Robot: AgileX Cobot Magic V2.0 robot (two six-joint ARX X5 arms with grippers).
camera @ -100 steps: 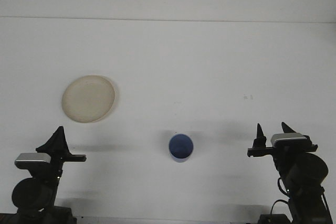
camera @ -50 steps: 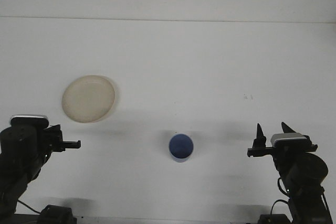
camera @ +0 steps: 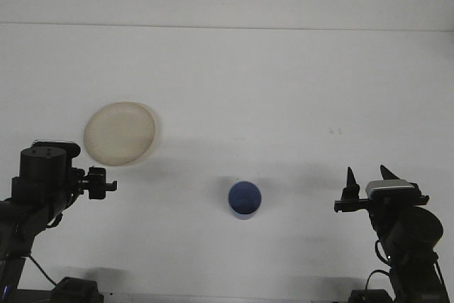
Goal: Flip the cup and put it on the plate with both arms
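A small blue cup (camera: pixel 245 199) stands on the white table, seen from above near the front middle. A cream round plate (camera: pixel 119 133) lies to the left and farther back, with nothing on it. My left gripper (camera: pixel 98 181) is raised at the left edge, just below and left of the plate, well away from the cup. At the front right, my right gripper (camera: pixel 367 175) points upward, open with nothing between its two dark fingertips (camera: pixel 349 177), about three or four cup widths to the right of the cup.
The white table (camera: pixel 284 90) runs back to a pale wall. A tiny dark mark (camera: pixel 335 131) sits on the table at the right. Both arm bases stand at the near corners.
The left arm has lifted off its rest and swung up and slightly right toward the plate. The right arm, cup and plate have not moved.
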